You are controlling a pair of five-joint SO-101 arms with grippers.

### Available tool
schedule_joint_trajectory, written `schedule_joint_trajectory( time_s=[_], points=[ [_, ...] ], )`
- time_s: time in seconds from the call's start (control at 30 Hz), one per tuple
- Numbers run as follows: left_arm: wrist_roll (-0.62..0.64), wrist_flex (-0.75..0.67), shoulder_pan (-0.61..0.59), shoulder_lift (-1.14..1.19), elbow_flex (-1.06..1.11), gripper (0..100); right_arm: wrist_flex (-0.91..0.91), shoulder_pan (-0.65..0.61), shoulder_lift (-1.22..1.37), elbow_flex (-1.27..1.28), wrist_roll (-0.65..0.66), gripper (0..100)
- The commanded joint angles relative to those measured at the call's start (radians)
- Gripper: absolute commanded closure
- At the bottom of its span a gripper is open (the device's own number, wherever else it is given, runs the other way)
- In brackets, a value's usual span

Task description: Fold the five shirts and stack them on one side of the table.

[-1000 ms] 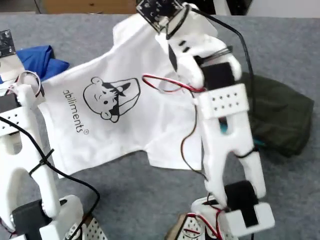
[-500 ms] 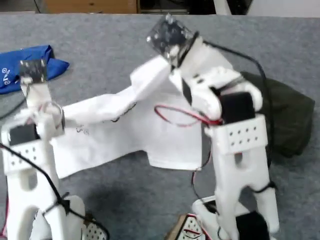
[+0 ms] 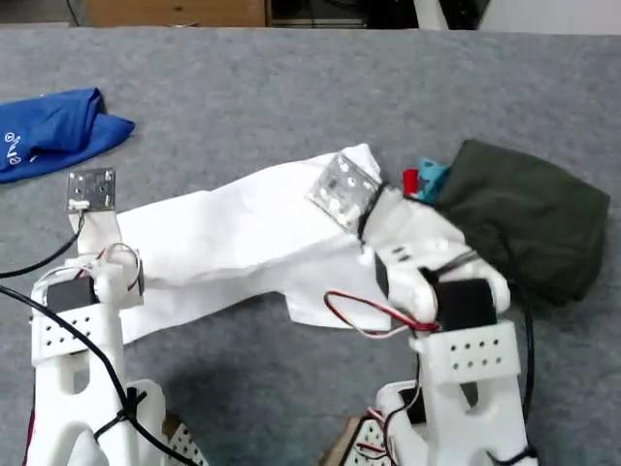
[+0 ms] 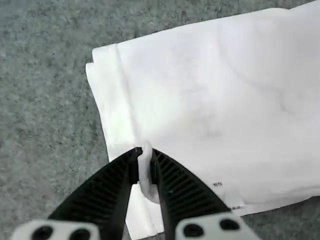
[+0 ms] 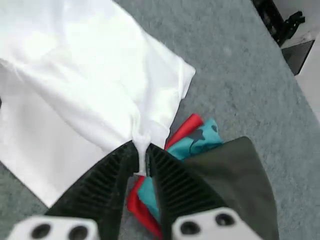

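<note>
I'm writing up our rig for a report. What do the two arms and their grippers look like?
The left arm and right arm are white plastic with black motor blocks and brackets dotted with small holes. The left gripper and right gripper are black and ribbed, on white bases. Red and white wires loop along the right arm; a black cable runs along the left.

You only get corners of the red shirt [image 5: 186,126] and teal shirt [image 5: 197,142] from under the dark green shirt [image 3: 529,218], and the blue shirt [image 3: 53,131] is cut off at the edge
</note>
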Motion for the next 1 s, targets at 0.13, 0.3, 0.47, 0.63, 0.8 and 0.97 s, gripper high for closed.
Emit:
schedule_joint_trajectory(
  time_s=[0.13, 0.3, 0.47, 0.63, 0.8, 0.97],
  points=[
    [-0.011, -0.018, 0.011, -0.015, 0.054, 98, 0.031, 0.025, -0.119, 0.128, 0.101, 99.5],
    [-0.008, -0.012, 0.012, -0.013, 0.058, 98, 0.086, 0.045, -0.137, 0.182, 0.163, 99.5],
    [-0.009, -0.011, 0.012, -0.013, 0.091, 98, 0.086, 0.087, -0.136, 0.226, 0.222, 99.5],
    [-0.008, -0.011, 0.012, -0.013, 0.123, 98, 0.089, 0.117, -0.139, 0.262, 0.305, 99.5],
    [-0.005, -0.011, 0.012, -0.013, 0.123, 98, 0.091, 0.11, -0.139, 0.28, 0.339, 99.5],
    [-0.006, -0.009, 0.011, -0.013, 0.121, 95, 0.124, 0.11, -0.139, 0.274, 0.339, 92.2]
  ],
)
